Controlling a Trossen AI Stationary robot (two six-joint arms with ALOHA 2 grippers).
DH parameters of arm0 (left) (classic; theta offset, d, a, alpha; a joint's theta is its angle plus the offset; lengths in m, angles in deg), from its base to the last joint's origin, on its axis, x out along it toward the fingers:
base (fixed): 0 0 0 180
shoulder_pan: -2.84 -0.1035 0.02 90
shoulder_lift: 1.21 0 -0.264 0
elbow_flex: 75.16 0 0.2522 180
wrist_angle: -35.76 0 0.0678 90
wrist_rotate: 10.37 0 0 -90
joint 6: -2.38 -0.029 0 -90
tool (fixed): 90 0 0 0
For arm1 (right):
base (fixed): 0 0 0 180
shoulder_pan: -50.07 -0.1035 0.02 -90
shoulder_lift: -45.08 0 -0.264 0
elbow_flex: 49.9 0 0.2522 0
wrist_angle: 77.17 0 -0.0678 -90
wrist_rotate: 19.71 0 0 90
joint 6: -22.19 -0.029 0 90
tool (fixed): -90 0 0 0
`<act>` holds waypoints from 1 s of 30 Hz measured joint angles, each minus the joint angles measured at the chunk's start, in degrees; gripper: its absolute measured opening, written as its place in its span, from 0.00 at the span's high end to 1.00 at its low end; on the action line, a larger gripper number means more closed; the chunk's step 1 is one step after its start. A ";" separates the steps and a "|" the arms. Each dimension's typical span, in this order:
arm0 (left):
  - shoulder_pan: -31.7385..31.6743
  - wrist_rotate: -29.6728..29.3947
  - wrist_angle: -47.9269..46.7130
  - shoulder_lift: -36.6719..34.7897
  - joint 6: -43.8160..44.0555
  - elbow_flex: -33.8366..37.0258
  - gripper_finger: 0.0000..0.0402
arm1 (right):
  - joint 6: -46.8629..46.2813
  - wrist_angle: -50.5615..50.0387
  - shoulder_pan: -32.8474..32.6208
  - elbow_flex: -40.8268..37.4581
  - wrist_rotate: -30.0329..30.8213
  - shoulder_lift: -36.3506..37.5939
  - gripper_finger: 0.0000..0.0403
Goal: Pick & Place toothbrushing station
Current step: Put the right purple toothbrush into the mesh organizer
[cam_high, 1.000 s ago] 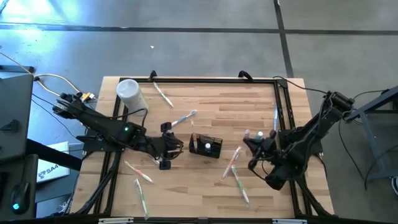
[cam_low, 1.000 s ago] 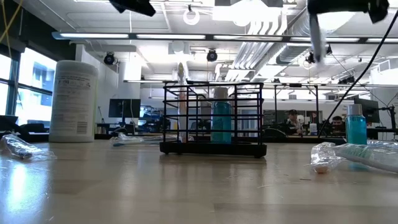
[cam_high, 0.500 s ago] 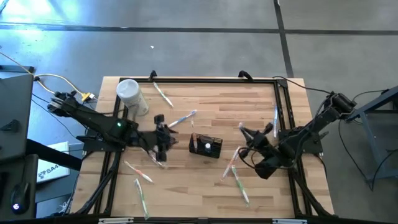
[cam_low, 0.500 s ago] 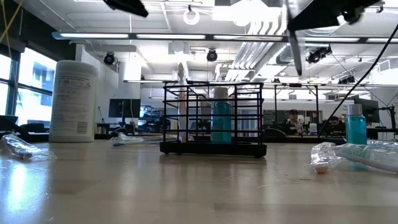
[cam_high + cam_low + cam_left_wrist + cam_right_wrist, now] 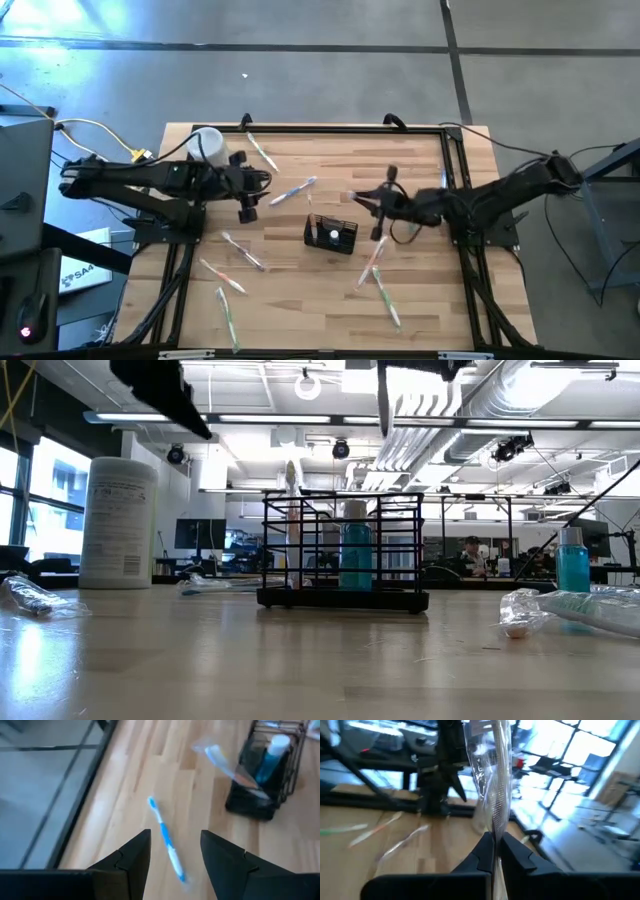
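The toothbrushing station (image 5: pixel 331 235), a black wire holder with a blue tube inside, stands on its base mid-table; it also shows in the low view (image 5: pixel 343 550) and the left wrist view (image 5: pixel 265 770). My right gripper (image 5: pixel 362 199) hovers just beyond the station's far side, shut on a clear-wrapped toothbrush (image 5: pixel 492 775). My left gripper (image 5: pixel 174 842) is open high over the table's left part (image 5: pixel 247 198), above a blue toothbrush (image 5: pixel 164 832) that lies flat on the wood. My right gripper pinches the clear-wrapped toothbrush (image 5: pixel 494 827) between its two fingers, which reach nearly level from the table's right and lie across it. The toothbrush is lifted clear of the table. Its lower end (image 5: pixel 383 405) hangs above the station's top.
A white lidded container (image 5: pixel 207 148) stands at the far left corner. Loose wrapped toothbrushes lie about: far (image 5: pixel 262 152), near left (image 5: pixel 222 275) and near right (image 5: pixel 385 295). A blue bottle (image 5: pixel 572 565) stands at the right. Black rails (image 5: pixel 455 180) frame the table.
My right gripper has swung toward the table's left and far side, risen a little and rolled, carrying the wrapped toothbrush to just above the station. My left gripper, still open, has drawn back from beside the station toward the far left.
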 joint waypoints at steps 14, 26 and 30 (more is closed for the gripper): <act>-5.00 13.81 21.58 -3.21 0.87 11.16 0.57 | -9.49 19.69 -0.16 -15.33 -13.05 0.23 0.99; -4.99 18.38 36.38 -1.78 5.12 20.91 0.57 | -13.22 22.35 -1.54 -15.51 -6.73 -5.01 0.99; -4.99 18.38 39.74 -1.79 5.64 23.72 0.57 | -14.26 25.02 -1.55 -15.51 -6.72 -8.46 0.99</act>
